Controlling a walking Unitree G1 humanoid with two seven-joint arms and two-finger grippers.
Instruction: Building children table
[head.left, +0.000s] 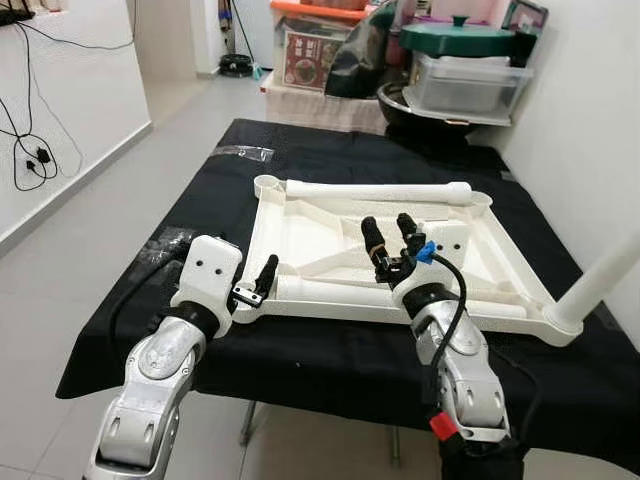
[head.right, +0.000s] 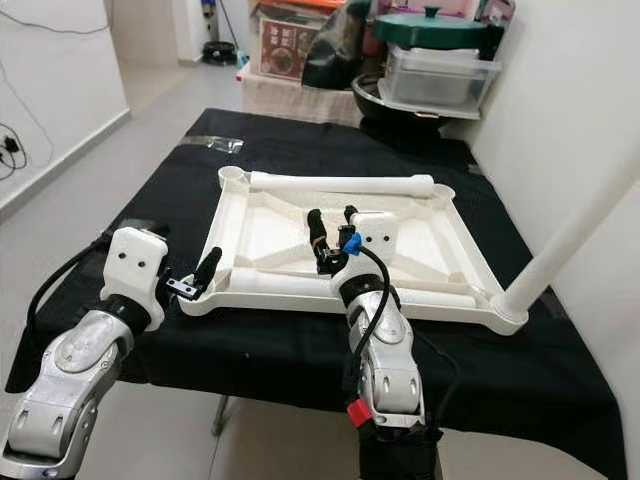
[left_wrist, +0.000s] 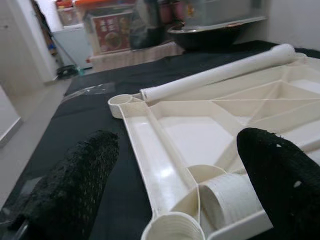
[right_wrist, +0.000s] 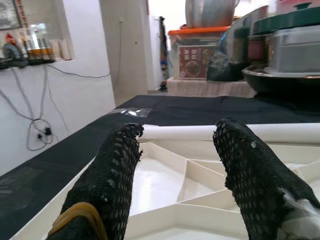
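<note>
1. Right gripper (head.left: 389, 236) hangs above the middle of the upside-down white tabletop (head.left: 310, 235), fingers spread apart, nothing between them. The forearm comes up from the near edge of the table and tilts forward over the ribbed underside.
2. Left gripper (head.left: 262, 275) is down at the near-left corner of the tabletop, fingers apart on either side of the corner socket (left_wrist: 172, 229), not clamped on anything as far as I can see. The wrist bends inward toward the frame.
3. The tabletop lies flat on a black cloth (head.left: 150, 300) covering a table. One white leg (head.left: 375, 190) lies along its far edge, another (head.left: 400, 300) lies along the near edge, and a third leg (head.left: 600, 285) stands screwed into the near-right corner, leaning up and out of frame.
4. Behind the table there's a clear plastic bin (head.left: 470, 82) with a green lidded pot (head.left: 458, 38) on top, plus an orange-lidded box (head.left: 318, 8).
5. A red printed box (head.left: 310, 58) sits back there too, lettering too small to read.
</note>
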